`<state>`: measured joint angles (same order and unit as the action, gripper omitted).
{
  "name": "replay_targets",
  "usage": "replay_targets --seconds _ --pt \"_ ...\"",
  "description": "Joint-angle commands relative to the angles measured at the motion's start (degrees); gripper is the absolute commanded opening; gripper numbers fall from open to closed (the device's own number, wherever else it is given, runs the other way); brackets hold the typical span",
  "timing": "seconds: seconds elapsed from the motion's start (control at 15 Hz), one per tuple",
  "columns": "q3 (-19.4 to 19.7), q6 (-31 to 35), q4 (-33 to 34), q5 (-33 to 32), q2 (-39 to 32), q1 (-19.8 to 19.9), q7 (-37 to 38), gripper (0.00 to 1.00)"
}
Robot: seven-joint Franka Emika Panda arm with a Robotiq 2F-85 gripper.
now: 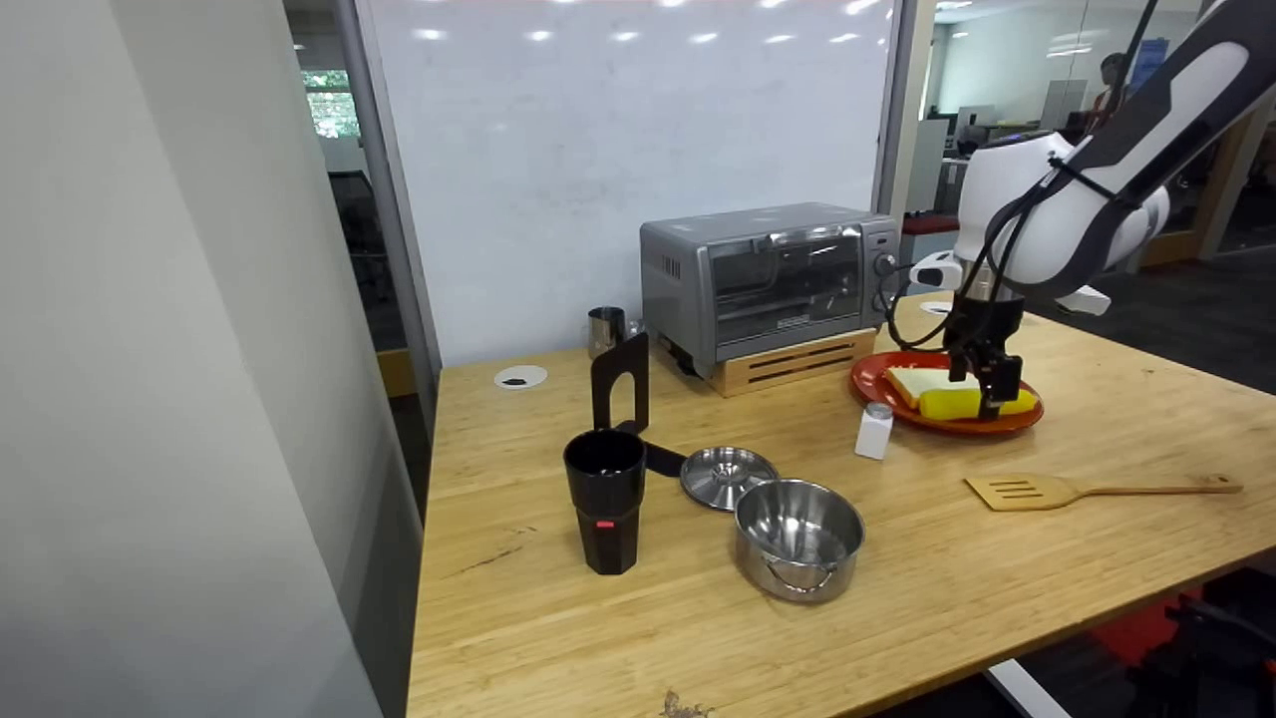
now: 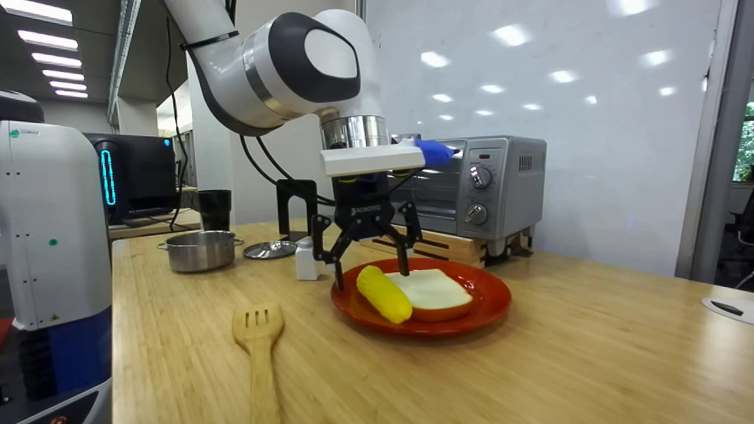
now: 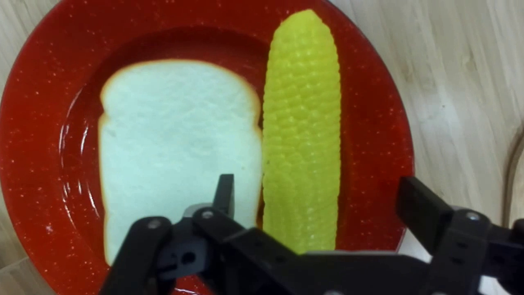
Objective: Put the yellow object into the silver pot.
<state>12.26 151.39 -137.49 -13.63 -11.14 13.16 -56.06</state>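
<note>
I see the yellow corn cob point(image 3: 302, 135), knobbly, lying on the red plate point(image 3: 376, 131). Silver pot point(image 1: 799, 543): round, shiny, upright and open-topped on the desk point(image 1: 578, 638), well apart from the plate.

Upper left in an exterior view, we see a white arm point(image 2: 330, 53) with black cables point(image 2: 273, 161). Its black claw point(image 2: 372, 281) reads ROBOTIQ.

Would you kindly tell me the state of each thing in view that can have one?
Gripper: open
Yellow corn: on the red plate, ungripped
Bread slice: on the plate
Silver pot: upright, uncovered, empty
Lid: off, beside the pot
Toaster oven: shut
Black mug: upright
White shaker: upright
Wooden spatula: lying flat
</note>
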Motion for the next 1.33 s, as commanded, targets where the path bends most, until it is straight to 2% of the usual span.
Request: replay_targets --seconds 0.0,0.47,0.67,0.8,0.93,1.13,1.27 --pt "-1.49 3.53 -2.00 2.42 -0.04 2.48 -4.65 0.72" --pt "-1.68 5.66 -4.43 1.12 1.84 1.29 -6.54 0.24" --pt "-2.08 4.06 -5.27 -2.01 4.25 -0.64 -4.52 0.20" --pt "-2.45 3.28 -6.14 -5.34 6.76 -2.48 -2.75 0.13" --pt "-2.97 1.79 -7.15 -10.71 10.10 -4.73 0.63 0.13" --pt "-5.23 -0.86 -8.03 -16.75 14.65 -7.34 5.34 0.09" --pt "-7.36 -3.68 -8.11 -17.63 17.29 -9.06 5.79 0.09"
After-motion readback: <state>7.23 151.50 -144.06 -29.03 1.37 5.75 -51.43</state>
